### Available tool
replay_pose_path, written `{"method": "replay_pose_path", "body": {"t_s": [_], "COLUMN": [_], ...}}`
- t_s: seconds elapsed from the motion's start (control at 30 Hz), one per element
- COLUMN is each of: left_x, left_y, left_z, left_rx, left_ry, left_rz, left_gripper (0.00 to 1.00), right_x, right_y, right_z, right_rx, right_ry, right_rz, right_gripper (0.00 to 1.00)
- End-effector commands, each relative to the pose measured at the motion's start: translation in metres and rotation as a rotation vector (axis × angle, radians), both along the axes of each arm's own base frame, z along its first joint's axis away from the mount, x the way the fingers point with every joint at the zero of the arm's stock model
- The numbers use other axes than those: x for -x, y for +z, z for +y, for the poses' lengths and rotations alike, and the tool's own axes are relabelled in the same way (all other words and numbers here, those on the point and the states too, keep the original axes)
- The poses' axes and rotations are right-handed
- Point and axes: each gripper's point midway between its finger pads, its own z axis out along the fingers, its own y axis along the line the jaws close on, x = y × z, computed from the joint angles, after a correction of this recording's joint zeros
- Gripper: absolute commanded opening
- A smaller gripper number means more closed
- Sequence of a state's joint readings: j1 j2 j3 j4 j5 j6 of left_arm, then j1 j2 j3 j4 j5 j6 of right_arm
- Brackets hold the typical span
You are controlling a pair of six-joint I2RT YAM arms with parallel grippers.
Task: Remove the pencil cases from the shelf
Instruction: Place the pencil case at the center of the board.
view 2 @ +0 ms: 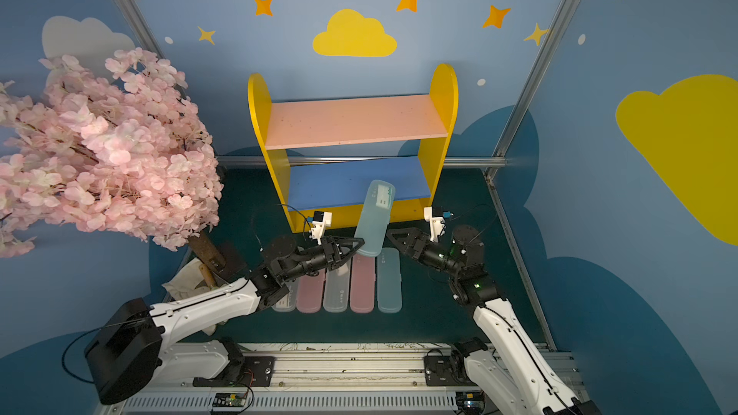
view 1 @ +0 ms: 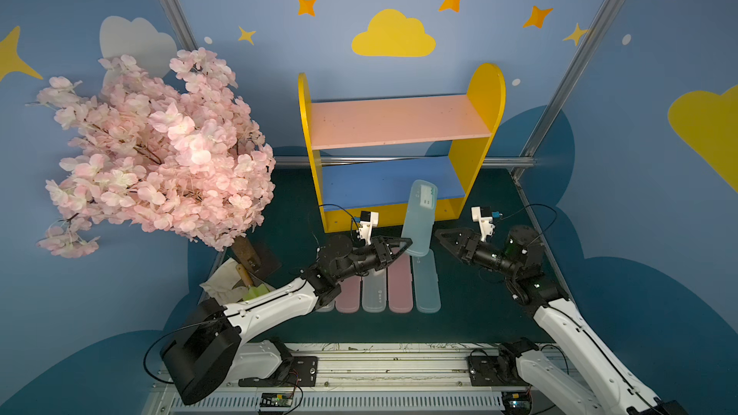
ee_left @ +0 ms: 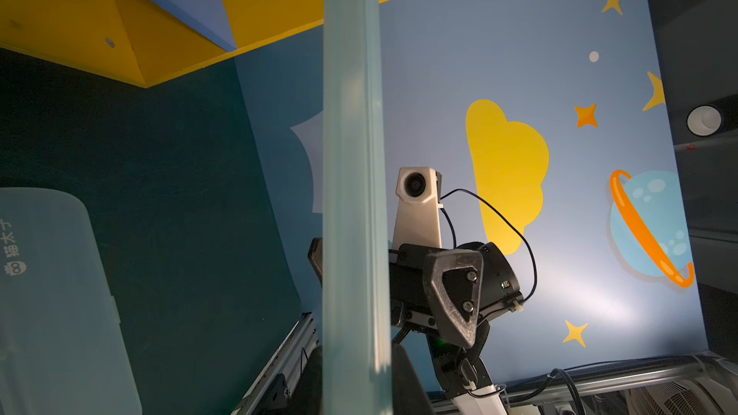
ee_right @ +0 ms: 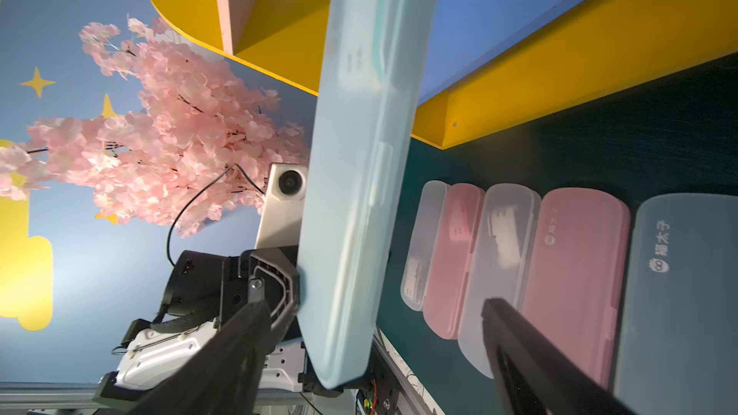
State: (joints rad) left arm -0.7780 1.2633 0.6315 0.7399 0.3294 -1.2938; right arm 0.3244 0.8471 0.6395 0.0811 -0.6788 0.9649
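Step in hand: the last of the six pencil cases. On the shelf [view 1: 485, 105], the pink board [view 1: 399, 121] and the blue board [view 1: 371, 185] are bare in both top views. A row of five cases [view 1: 374, 293] lies flat on the bench [view 1: 479, 305], just in front of the shelf base. The held teal case [view 1: 419, 221] is in the air in front of the shelf, roughly level, with its far end pointing toward the blue board's front edge. I cannot tell whether it touches that edge. The left gripper [view 1: 408, 242] has its fingers pinching the case's near end. The right gripper [view 1: 441, 235] has its fingers spread just beside that same end, and I can make out no contact. Judgement: a hand-over is being set up. The next move calls for the right fingers to close squarely on the slim faces before the left lets go. The case should then be laid flat beside the lying teal case [view 1: 427, 289], clear of the shelf base. Hidden: the frosted case [view 2: 285, 305] at the row's other end is mostly covered by the left arm. The left wrist view shows the held case edge-on only, so the pinch itself is unclear there.
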Motion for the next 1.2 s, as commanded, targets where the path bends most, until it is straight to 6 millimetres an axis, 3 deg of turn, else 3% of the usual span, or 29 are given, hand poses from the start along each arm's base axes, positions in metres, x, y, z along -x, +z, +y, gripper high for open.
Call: {"method": "replay_pose_path", "body": {"t_s": [0.0,0.07,0.13,0.4,0.67,0.87,1.03,1.17], "left_x": [0.012,0.015,0.017,0.024,0.029,0.028,0.026,0.024], "left_y": [0.021,0.026,0.032,0.042,0.053,0.054,0.052,0.052], "left_z": [0.001,0.000,0.001,-0.002,-0.001,-0.001,-0.001,0.001], "left_rx": [0.032,0.038,0.045,0.054,0.068,0.067,0.058,0.045], "left_ry": [-0.034,-0.042,-0.047,-0.080,-0.091,-0.089,-0.079,-0.057], "left_rz": [-0.077,-0.093,-0.107,-0.131,-0.159,-0.160,-0.144,-0.144], "left_gripper": [0.12,0.12,0.11,0.11,0.11,0.12,0.24,0.46], "right_x": [0.000,-0.003,-0.007,-0.012,-0.017,-0.015,-0.013,-0.013], "right_y": [0.029,0.026,0.038,0.053,0.057,0.056,0.052,0.045], "right_z": [0.006,0.008,0.009,0.018,0.033,0.039,0.040,0.042], "right_rx": [-0.072,-0.078,-0.095,-0.130,-0.178,-0.185,-0.183,-0.176], "right_ry": [0.030,0.024,0.023,0.029,0.064,0.073,0.074,0.075], "right_rz": [-0.051,-0.024,-0.041,-0.073,-0.060,-0.060,-0.047,-0.032], "right_gripper": [0.85,0.83,0.81,0.70,0.55,0.37,0.24,0.14]}}
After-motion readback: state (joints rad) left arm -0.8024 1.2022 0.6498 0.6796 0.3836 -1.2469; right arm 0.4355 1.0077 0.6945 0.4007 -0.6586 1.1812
